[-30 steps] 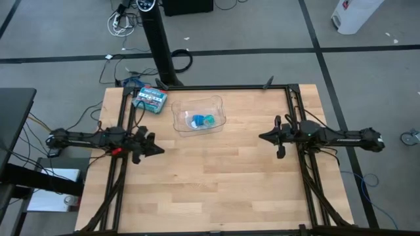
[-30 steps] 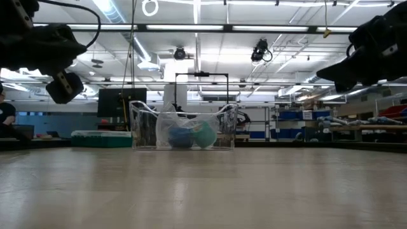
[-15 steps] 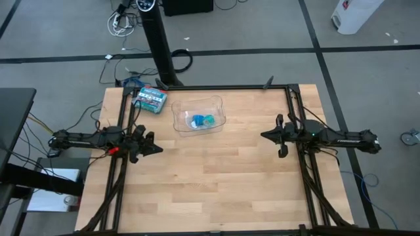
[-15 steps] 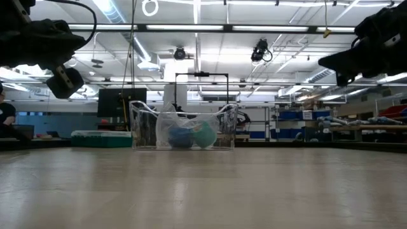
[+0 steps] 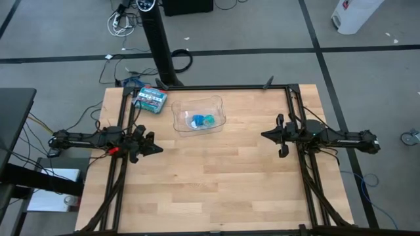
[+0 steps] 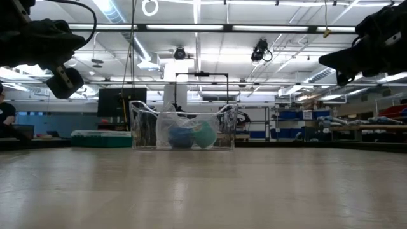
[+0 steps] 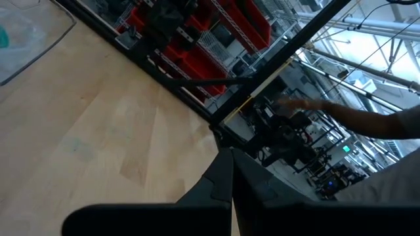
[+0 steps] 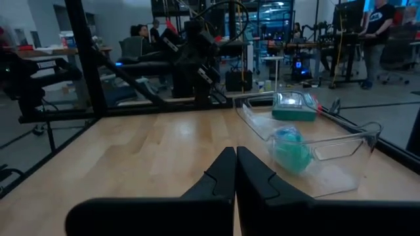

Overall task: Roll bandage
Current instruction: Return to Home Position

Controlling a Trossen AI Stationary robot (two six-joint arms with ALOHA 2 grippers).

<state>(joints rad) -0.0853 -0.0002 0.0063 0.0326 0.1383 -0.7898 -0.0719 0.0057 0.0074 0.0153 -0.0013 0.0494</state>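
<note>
The bandage is a small blue roll (image 5: pixel 196 121) lying on the floor of a clear plastic container (image 5: pixel 180 111), beside a teal roll (image 5: pixel 209 120). In the low view, the blue roll (image 6: pixel 180 137) shows through the container's wall. My left gripper (image 5: pixel 158 148) hovers shut over the table's left part, pointing level toward the middle. My right gripper (image 5: pixel 264 136) hovers shut over the right part, facing it. Both are well clear of the container. Each wrist view shows its own fingers (image 7: pixel 223 172) (image 8: pixel 226 172) pressed together with nothing between them.
A green-and-white printed box (image 5: pixel 150 99) lies at the table's far left, next to the container. Black frame rails (image 5: pixel 298 118) run along both sides of the wooden table (image 5: pixel 216 177). People and shelving show in the room beyond.
In the low view both grippers have risen a little, and they have stayed shut. The container and the rolls have not moved.
</note>
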